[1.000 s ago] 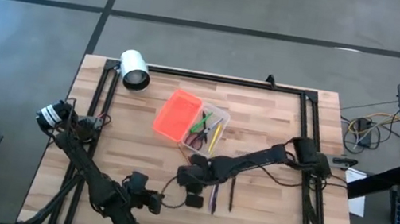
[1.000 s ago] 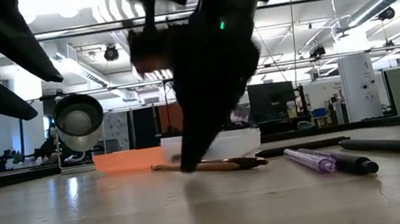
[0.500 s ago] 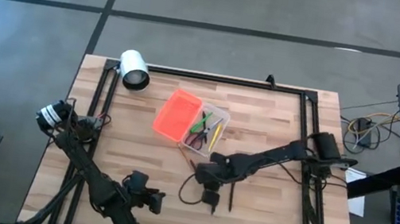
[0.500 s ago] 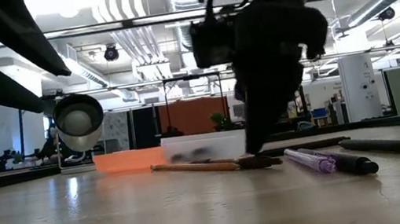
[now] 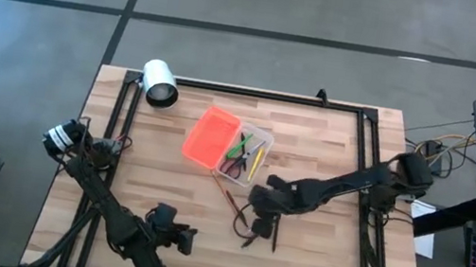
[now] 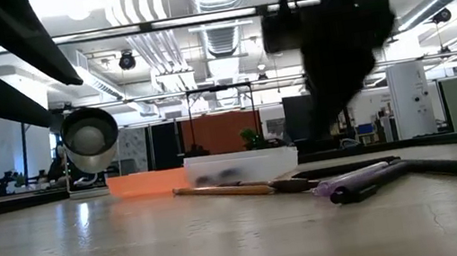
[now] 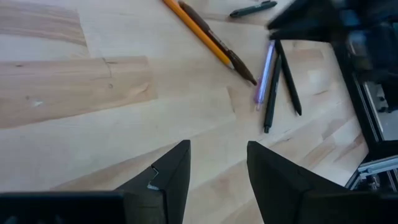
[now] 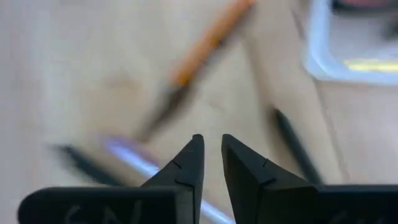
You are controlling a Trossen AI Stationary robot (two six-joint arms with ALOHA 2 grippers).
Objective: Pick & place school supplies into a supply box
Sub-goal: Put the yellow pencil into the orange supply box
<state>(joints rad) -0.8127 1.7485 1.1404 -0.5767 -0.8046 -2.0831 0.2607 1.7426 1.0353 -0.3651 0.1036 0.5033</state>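
Nearest, left hand [image 7: 214, 180] idle at the tabletop's [image 5: 162, 189] front edge, fingers spread, empty. Beyond, right hand [image 8: 212, 165] nearly closed, holding nothing, hovering over the loose purple pen [image 7: 265, 71] and dark pens [image 7: 273, 84]. Best to reopen, straddle one pen crosswise, then close. Farther: orange pencil [image 7: 202, 34], then supply box [image 5: 228, 146], lid open, holding scissors and highlighter.

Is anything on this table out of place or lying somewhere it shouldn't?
Yes. An orange pencil and several pens lie loose on the table outside the supply box, which stands open with scissors and a highlighter inside. A white cylinder also lies tipped on its side at a far corner.
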